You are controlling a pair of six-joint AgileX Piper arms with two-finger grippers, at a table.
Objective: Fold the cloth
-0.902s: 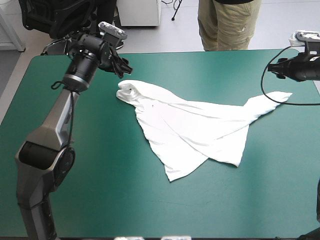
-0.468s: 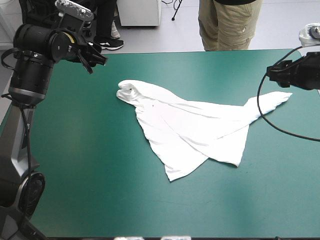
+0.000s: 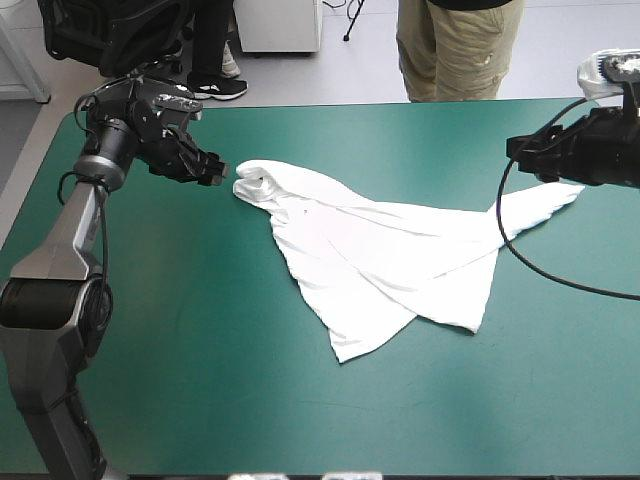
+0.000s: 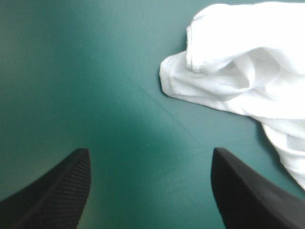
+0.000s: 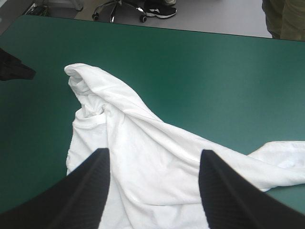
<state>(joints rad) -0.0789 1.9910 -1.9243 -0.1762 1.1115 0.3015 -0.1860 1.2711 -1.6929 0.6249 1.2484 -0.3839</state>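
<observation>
While the left jaws and right jaws hang open and empty, the T-shirt (image 3: 380, 260) lies rumpled mid-bench (image 3: 200, 390); the left jaws should likely pinch the bunched corner just ahead, low and square.

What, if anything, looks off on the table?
The T-shirt lies skewed and half-crumpled, not flat: one end is bunched into a roll near the open left gripper, a sleeve trails toward the open right gripper, and flaps overlap mid-cloth. Neither gripper holds it. No damage visible.
</observation>
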